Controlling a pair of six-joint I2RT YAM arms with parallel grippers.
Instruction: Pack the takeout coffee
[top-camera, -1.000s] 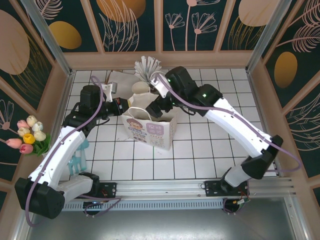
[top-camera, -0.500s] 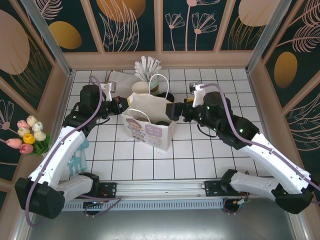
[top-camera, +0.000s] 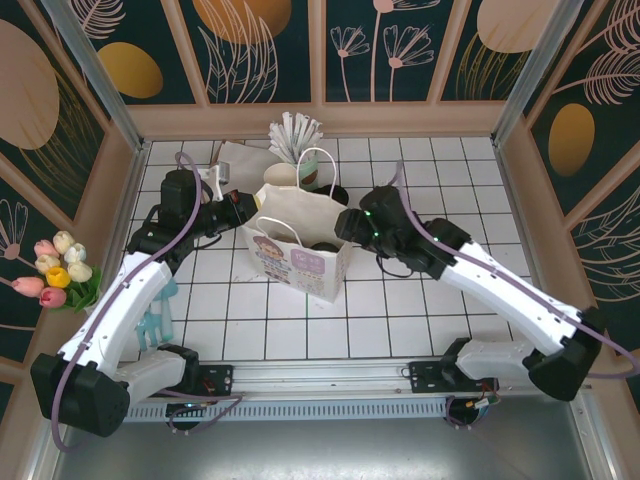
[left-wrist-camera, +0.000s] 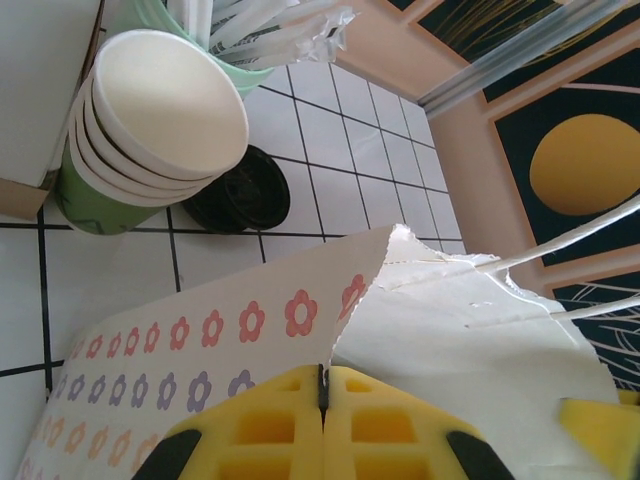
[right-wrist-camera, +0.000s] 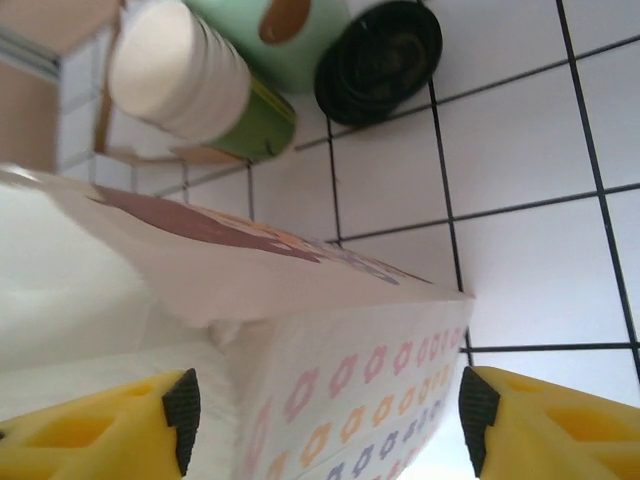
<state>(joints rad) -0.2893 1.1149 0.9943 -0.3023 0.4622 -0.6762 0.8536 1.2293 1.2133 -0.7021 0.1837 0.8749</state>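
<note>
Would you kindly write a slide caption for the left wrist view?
Left claw shut on the white paper bag rim, stacked cups beyond.

Both arms wear smooth white shells between bulky black joint housings. The left arm (top-camera: 120, 300) and the right arm (top-camera: 510, 290) each carry a thin lilac cable (top-camera: 182, 157) that loops clear of the shell. A small green light (top-camera: 368, 215) glows on a black joint of the right arm. The bases (top-camera: 190, 368) are black. The left gripper (left-wrist-camera: 322, 385) has yellow fingers (left-wrist-camera: 250, 435) moulded with square waffle pockets, with black patches at their outer sides. The right gripper (right-wrist-camera: 330, 415) has the same yellow fingers (right-wrist-camera: 90, 430), each faced with a ribbed black tip (right-wrist-camera: 182, 405).
</note>
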